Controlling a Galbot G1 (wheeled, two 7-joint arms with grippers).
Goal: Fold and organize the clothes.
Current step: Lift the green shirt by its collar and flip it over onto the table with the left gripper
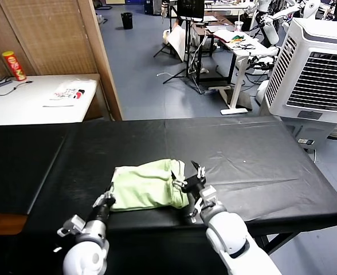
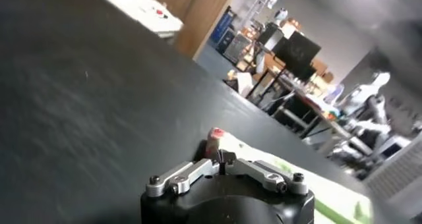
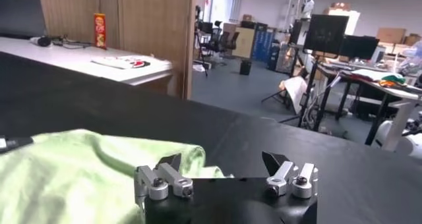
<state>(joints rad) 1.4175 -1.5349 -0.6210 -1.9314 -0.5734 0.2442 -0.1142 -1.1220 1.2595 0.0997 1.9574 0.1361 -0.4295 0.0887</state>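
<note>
The pale lime-green shirt (image 1: 148, 184) lies folded in a bundle near the front edge of the black table (image 1: 243, 154). My left gripper (image 1: 105, 200) is at the shirt's near left corner. In the left wrist view my left gripper (image 2: 221, 158) is shut, with the shirt (image 2: 290, 176) just beyond its tips; I cannot tell whether fabric is pinched. My right gripper (image 1: 187, 173) is at the shirt's right edge. In the right wrist view my right gripper (image 3: 224, 161) is open wide and empty, with the shirt (image 3: 79, 172) beside one finger.
A white side table (image 1: 19, 106) at the back left holds a red can (image 1: 14, 65) and a white printed flat item (image 1: 68, 91). A wooden panel (image 1: 100, 51) stands behind the table. A white air cooler (image 1: 314, 69) stands at the right.
</note>
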